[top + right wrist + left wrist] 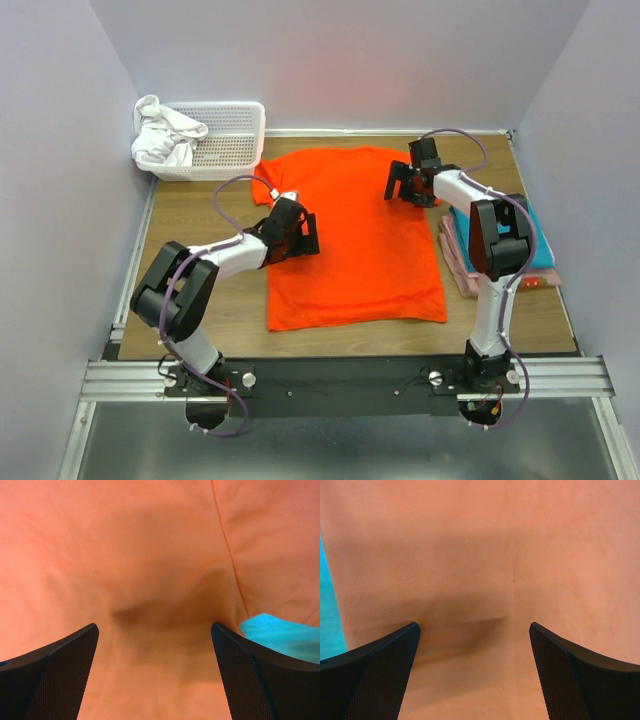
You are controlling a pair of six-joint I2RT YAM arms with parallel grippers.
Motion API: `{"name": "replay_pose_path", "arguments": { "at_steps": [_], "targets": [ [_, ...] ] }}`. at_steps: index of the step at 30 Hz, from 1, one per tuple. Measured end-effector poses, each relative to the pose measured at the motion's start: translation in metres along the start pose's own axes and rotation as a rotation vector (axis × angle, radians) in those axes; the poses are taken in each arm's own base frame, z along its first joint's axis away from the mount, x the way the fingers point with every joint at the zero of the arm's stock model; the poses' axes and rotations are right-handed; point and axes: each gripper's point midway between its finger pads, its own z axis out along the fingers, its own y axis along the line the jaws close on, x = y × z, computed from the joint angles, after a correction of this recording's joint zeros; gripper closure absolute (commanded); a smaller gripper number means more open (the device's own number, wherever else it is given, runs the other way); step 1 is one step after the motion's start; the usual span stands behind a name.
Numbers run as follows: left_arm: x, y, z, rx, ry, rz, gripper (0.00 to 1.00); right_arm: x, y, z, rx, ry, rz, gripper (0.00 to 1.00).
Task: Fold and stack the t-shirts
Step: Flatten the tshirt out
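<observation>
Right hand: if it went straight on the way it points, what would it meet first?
The orange shirt, lying straight ahead of the open right hand. The cloth looks close, though exact depth is unclear.

We find the right arm (497,240) covering much of the folded stack (543,262) on the worktop (284,312), the left claw (305,235) hiding part of the orange t-shirt (355,250), both wrist views cutting much of that shirt off, and the crumpled white cloth (165,138) in the basket (235,135) too bunched for us to name.
</observation>
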Motion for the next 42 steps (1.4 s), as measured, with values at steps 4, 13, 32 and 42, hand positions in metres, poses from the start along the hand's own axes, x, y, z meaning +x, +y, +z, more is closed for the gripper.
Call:
{"name": "replay_pose_path", "arguments": {
  "at_steps": [4, 13, 32, 42],
  "targets": [
    [0.026, -0.001, -0.023, 0.041, 0.015, -0.043, 0.02, 0.001, 0.013, 0.005, -0.05, 0.012, -0.047, 0.0],
    [0.093, -0.011, -0.073, 0.117, 0.098, -0.136, 0.02, 0.006, 0.096, 0.018, -0.188, -0.006, -0.211, 0.0],
    [0.196, -0.091, -0.166, 0.331, 0.37, -0.026, 0.02, 0.092, 0.34, 0.004, -0.614, -0.043, -0.53, 0.0],
    [0.035, -0.089, -0.201, 0.264, -0.125, -0.189, 0.02, 0.042, 0.28, -0.087, -0.439, -0.149, -0.437, 0.0]
  ]
}}
